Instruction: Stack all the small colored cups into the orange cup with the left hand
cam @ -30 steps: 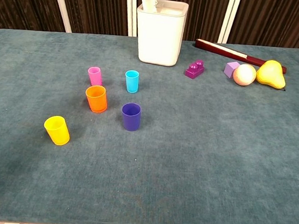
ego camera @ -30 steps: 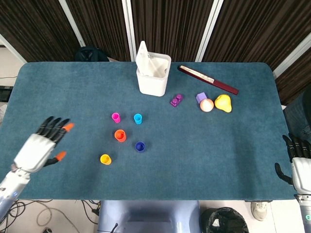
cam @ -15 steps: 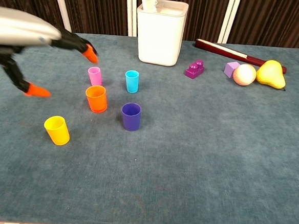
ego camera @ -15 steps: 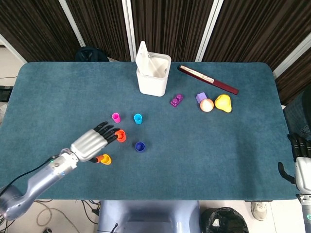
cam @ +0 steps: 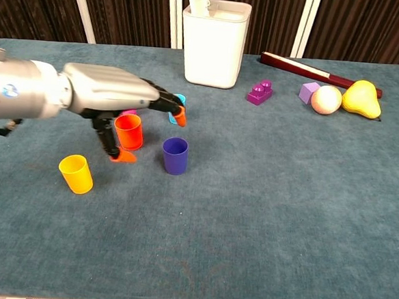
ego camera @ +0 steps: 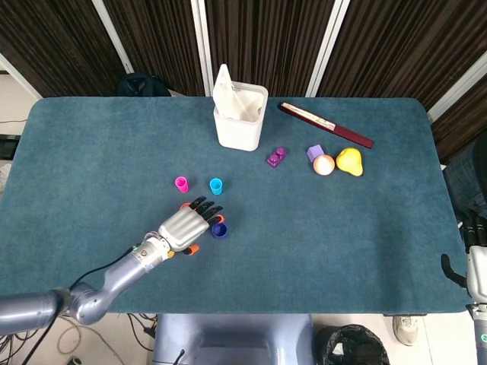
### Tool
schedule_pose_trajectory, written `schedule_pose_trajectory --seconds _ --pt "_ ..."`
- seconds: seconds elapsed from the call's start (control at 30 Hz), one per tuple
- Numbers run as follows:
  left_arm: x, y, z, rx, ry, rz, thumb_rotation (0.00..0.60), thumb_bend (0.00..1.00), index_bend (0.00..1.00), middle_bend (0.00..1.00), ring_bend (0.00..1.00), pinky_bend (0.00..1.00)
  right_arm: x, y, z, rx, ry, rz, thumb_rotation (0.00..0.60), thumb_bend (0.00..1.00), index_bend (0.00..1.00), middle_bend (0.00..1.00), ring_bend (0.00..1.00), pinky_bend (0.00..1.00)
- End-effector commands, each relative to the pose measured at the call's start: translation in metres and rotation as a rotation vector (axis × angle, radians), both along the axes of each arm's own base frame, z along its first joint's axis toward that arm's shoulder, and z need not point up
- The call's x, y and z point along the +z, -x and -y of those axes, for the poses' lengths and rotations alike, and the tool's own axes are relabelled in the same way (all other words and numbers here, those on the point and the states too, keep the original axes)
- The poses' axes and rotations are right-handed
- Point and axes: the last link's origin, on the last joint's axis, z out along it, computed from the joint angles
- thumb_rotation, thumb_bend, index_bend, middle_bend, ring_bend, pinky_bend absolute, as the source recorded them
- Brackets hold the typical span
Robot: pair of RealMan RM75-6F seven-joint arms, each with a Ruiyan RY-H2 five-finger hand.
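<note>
Left hand [cam: 111,92] hovers over the cup cluster, fingers spread and holding nothing; thumb hangs down just beside the orange cup [cam: 128,131], which stands upright directly under the palm; whether the thumb touches it cannot be told. Blue cup [cam: 174,154] stands just beyond the fingertips [cam: 180,117], to the near side; yellow cup [cam: 76,173] sits behind the thumb, toward the wrist, apart from the rest. Cyan cup [ego camera: 216,185] and pink cup [ego camera: 181,183] lie on the far side of the hand; in the chest view both are mostly hidden behind the fingers. In the head view the hand covers the orange and yellow cups almost wholly.

Count: five small cups, one of each colour, none nested.

Well beyond the hand: white bin [cam: 214,42], purple brick [cam: 258,93], lilac cube [cam: 309,92], peach ball [cam: 325,99], yellow pear [cam: 361,98], dark red stick [ego camera: 325,125].

Right hand [ego camera: 476,262] at the table's far right edge, cut off by the frame; finger state cannot be told.
</note>
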Motion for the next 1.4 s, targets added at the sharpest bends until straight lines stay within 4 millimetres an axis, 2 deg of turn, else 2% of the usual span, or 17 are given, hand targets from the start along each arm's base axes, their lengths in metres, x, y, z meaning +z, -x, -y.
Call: schedule_pose_trajectory --seconds 0.03,0.87,1.23,1.4 --pt "-0.009 -0.008 -0.006 0.003 -0.038 0.017 0.600 0.24 0.19 0.05 0.00 0.00 0.001 0.000 0.000 -0.006 0.007 0.001 0.600 0.46 0.03 0.00 0.04 0.00" --pt "-0.041 -0.012 -0.013 0.047 -0.046 -0.038 0.600 0.24 0.34 0.06 0.00 0.00 0.009 0.002 -0.002 -0.028 0.033 0.015 0.600 0.46 0.03 0.00 0.04 0.00" --pt "-0.045 -0.016 -0.013 0.035 -0.058 -0.032 0.600 0.34 0.45 0.12 0.00 0.00 0.010 0.002 -0.002 -0.022 0.037 0.025 0.600 0.46 0.03 0.00 0.04 0.00" --pt "-0.044 -0.018 -0.012 0.016 -0.067 -0.030 0.600 0.35 0.46 0.13 0.00 0.00 0.009 0.001 -0.002 -0.020 0.035 0.026 0.600 0.46 0.03 0.00 0.04 0.00"
